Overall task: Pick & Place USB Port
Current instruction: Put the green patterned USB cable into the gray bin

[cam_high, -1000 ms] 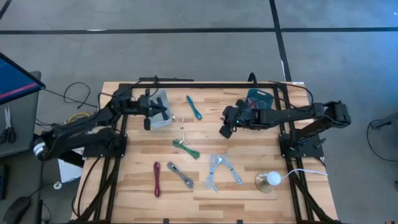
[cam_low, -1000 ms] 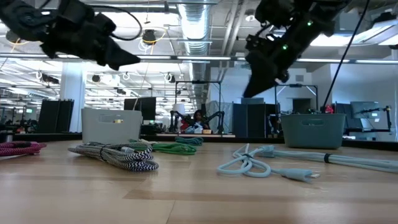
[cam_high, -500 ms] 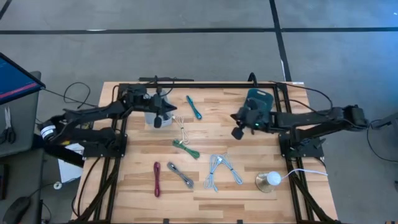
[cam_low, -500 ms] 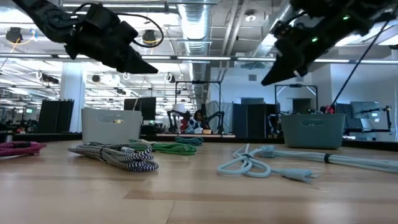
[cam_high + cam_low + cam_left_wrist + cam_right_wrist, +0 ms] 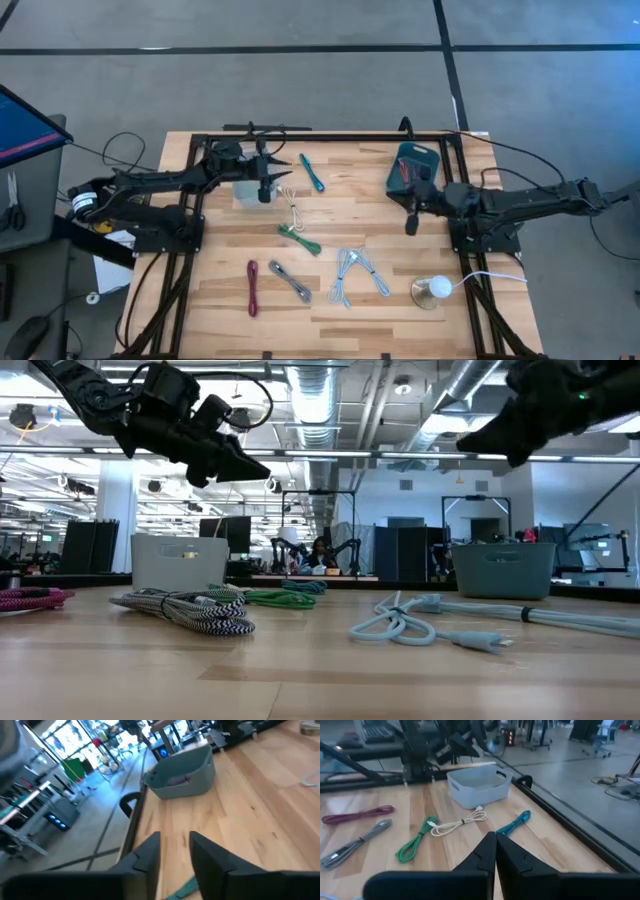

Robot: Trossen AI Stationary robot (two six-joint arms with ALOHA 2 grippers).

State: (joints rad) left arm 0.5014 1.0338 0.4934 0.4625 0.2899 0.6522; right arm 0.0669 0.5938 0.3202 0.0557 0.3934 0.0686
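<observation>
Above the pale grey bin [image 5: 252,190] at the tabletop's [image 5: 330,310] left rear, the left gripper [image 5: 264,187] hangs in the air, its 2 fingers [image 5: 210,860] parted by a narrow gap with nothing between them. Across the tabletop, the right gripper [image 5: 410,222] hovers beside the teal bin [image 5: 415,163] at the right rear, its fingers [image 5: 512,855] pressed together and empty.

Every cable on the wood lies loose, none of them held. A teal cable [image 5: 311,172] sits just right of the grey bin, and a white cable [image 5: 292,205] trails forward from there. Near the middle lies a green cable [image 5: 300,240]. Toward the front, a maroon cable [image 5: 252,288] lies beside a grey braided cable [image 5: 289,281], and to their right a pale blue cable [image 5: 357,274] sprawls in loose loops. A small round lamp-like object [image 5: 433,290] stands at the front right corner with a white cord running off the edge.

From table height the left gripper [image 5: 235,460] floats well above the grey bin [image 5: 180,563], and the right arm sits high over the teal bin [image 5: 503,570]. The teal bin holds a red cable.
</observation>
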